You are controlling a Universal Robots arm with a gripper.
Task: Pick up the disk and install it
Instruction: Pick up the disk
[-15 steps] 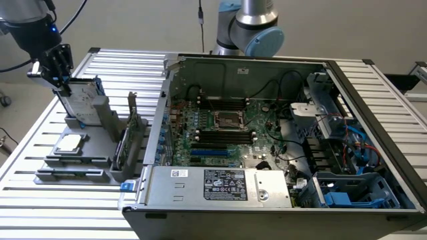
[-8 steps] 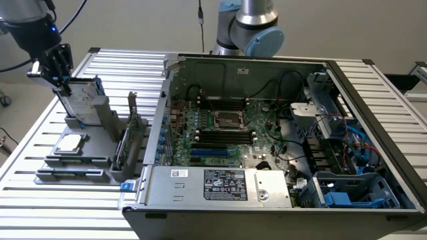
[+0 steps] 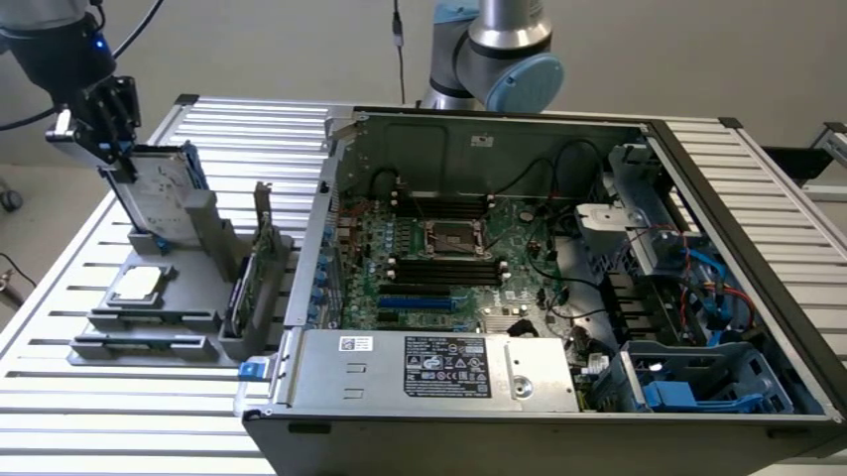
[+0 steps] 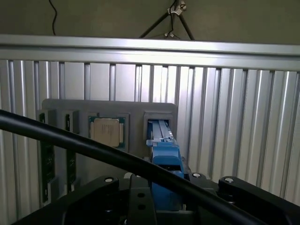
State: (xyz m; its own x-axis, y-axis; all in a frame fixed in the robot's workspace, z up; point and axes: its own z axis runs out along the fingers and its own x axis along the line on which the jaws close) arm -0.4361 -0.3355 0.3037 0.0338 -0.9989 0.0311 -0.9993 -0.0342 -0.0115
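Note:
The disk [image 3: 166, 193], silver-grey with a white label and a bright blue carrier, stands upright in a slot at the back of the grey holder [image 3: 146, 322] on the exterior view's left. My gripper [image 3: 117, 159] sits on its upper edge, with the fingers closed against it. In the wrist view the blue carrier [image 4: 164, 157] runs from the holder's slot up between the fingers of my gripper [image 4: 164, 187]. The disk's lower end is still at the slot.
A small square silver chip [image 3: 139, 285] lies in the holder, and memory boards [image 3: 258, 268] stand along its side. The open computer case [image 3: 530, 129] fills the exterior view's right, with a blue bay bracket [image 3: 688, 387] in its near corner. A black cable [image 4: 93, 150] crosses the wrist view.

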